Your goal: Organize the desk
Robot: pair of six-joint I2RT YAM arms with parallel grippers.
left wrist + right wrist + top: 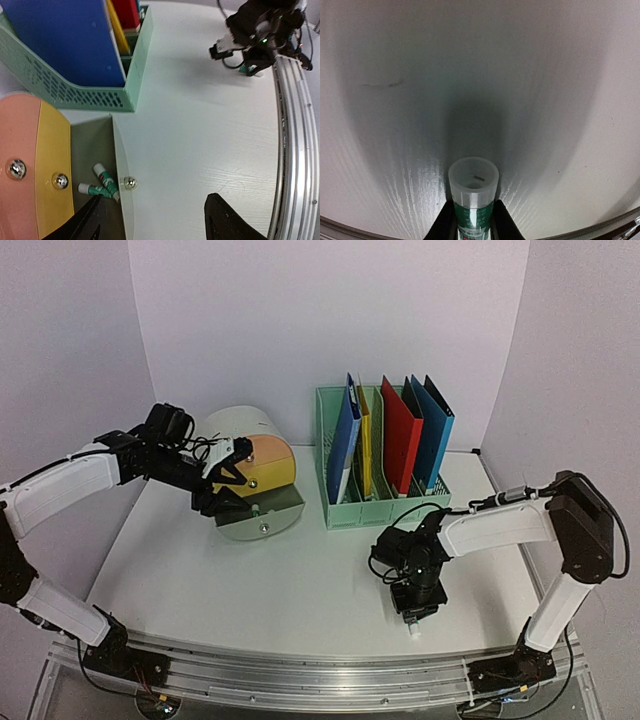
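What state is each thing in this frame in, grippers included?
Grey drawer: open.
Two glue sticks: lying inside it.
Yellow drawer: shut.
Pink drawer: shut.
Folders: upright in the file holder.
Held glue stick: gripped below its cap.
Left gripper: open, at the grey drawer.
Right gripper: shut on the held glue stick.

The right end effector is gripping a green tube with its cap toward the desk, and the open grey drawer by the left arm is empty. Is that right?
Not quite. The grey drawer is not empty: the left wrist view shows two green-and-white tubes lying in it. The right end effector does grip a green tube, but cap up, not toward the desk.
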